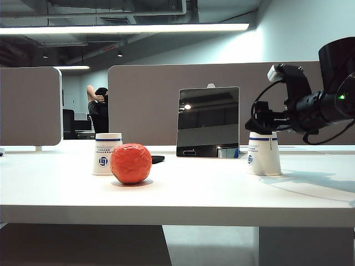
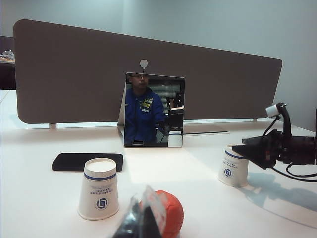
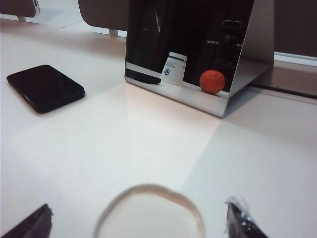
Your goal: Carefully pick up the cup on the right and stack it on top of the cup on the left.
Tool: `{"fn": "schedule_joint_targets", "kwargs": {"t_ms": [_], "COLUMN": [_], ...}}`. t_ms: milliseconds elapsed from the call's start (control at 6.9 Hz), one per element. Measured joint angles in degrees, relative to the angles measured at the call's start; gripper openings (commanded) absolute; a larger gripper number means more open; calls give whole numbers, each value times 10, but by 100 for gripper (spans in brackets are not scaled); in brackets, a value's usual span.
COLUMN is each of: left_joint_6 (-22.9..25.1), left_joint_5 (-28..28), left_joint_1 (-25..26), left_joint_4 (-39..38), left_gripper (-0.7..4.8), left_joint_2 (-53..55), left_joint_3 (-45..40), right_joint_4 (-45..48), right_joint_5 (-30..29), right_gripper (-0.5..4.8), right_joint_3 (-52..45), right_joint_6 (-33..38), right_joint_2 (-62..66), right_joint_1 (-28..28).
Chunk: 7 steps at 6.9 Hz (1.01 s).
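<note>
The cup on the right [image 1: 264, 155] is a white paper cup standing upside down, with a blue logo. My right gripper [image 1: 265, 125] hovers at its upturned base. In the right wrist view the base's round rim [image 3: 148, 213] lies between the two fingertips [image 3: 241, 220], which stand wide apart and clear of it, so the gripper is open. The cup on the left [image 1: 107, 154] is the same kind, also upside down, behind an orange ball [image 1: 131, 163]. My left gripper [image 2: 141, 220] is raised in front of the ball [image 2: 171, 210], fingers together, holding nothing. It is out of the exterior view.
A standing mirror [image 1: 208, 122] is at the back between the cups. A black phone [image 2: 86, 161] lies flat behind the left cup [image 2: 99, 196]. Grey partitions [image 1: 166, 100] close off the far edge of the white table [image 1: 211, 194].
</note>
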Motion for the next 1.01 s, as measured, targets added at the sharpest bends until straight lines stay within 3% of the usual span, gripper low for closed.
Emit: {"fn": "schedule_joint_targets", "kwargs": {"t_ms": [1014], "left_joint_6": [0], "left_joint_5": [0], "left_joint_1": [0], "left_joint_4": [0], "left_gripper": [-5], "left_joint_2": [0], "left_joint_3": [0], "right_joint_4": [-7], "right_joint_5": [12], "right_gripper": [416], "right_joint_3": [16], "right_joint_6": [0], "right_joint_2": [33], "right_joint_1": [0]}}
